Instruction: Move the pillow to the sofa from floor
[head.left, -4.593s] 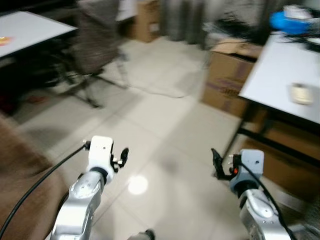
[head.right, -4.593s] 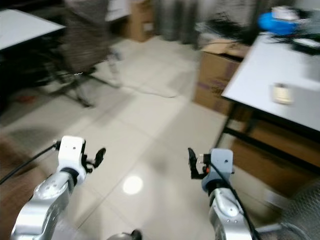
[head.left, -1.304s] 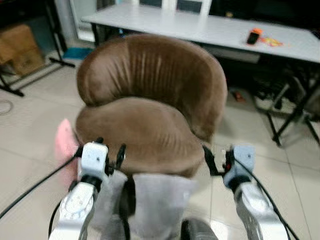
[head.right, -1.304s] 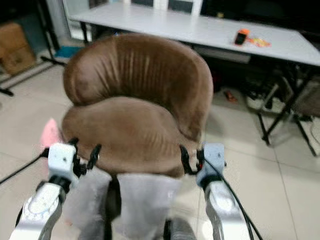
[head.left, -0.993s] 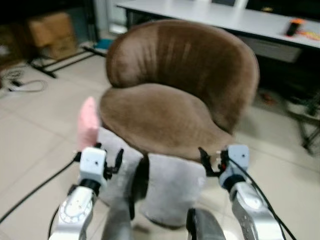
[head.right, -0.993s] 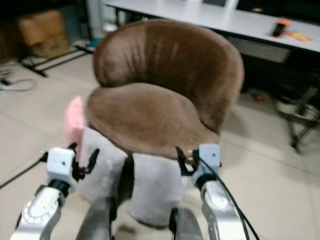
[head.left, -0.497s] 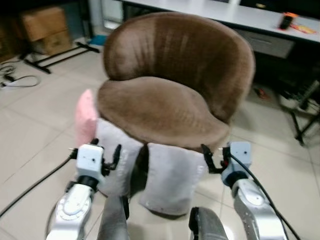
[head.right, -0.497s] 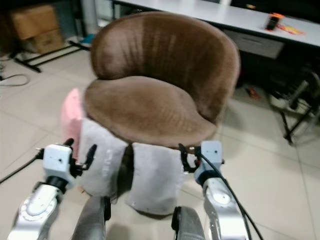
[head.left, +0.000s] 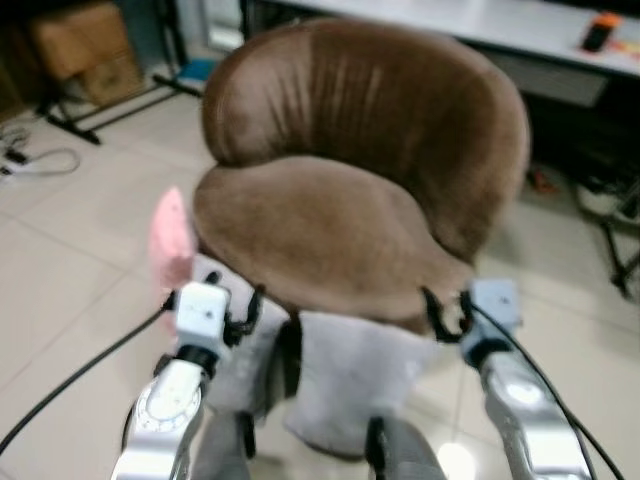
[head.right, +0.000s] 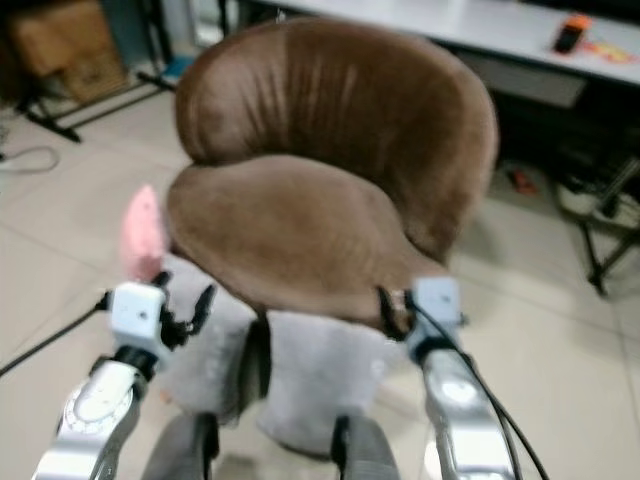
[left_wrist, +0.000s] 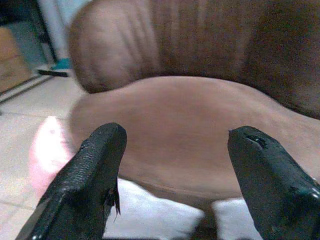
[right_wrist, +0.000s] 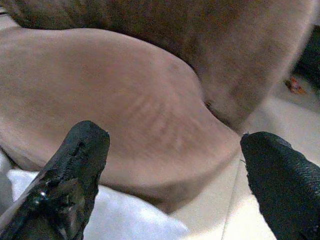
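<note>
- Compared with half a second ago, the brown sofa (head.left: 350, 190) is being seen from slightly closer, its seat filling more of the head views; this is the camera's shift, while the cushions around the sofa are lying as they were.
- The left hand (head.left: 243, 312) and the right hand (head.left: 447, 314) are being held up in front of the sofa's front edge, much as before, each with its fingers spread apart and nothing gripped.
- A pink pillow (head.left: 171, 240) is being seen on the floor (head.left: 70, 270) just beside the sofa's left side, upright against it.
- Two grey pillows, a left grey pillow (head.left: 240, 355) and a right grey pillow (head.left: 350, 375), are leaning against the sofa's front, below the seat edge.
- In the left wrist view the pink pillow (left_wrist: 47, 150) is being shown beside the sofa, to the left of the spread fingers (left_wrist: 95, 165).
- In the right wrist view the sofa's seat and a strip of white-grey pillow beneath it are being shown instead.
- Behind the sofa a white desk (head.left: 470, 20) is carrying a small orange and black object (head.left: 598, 30).
</note>
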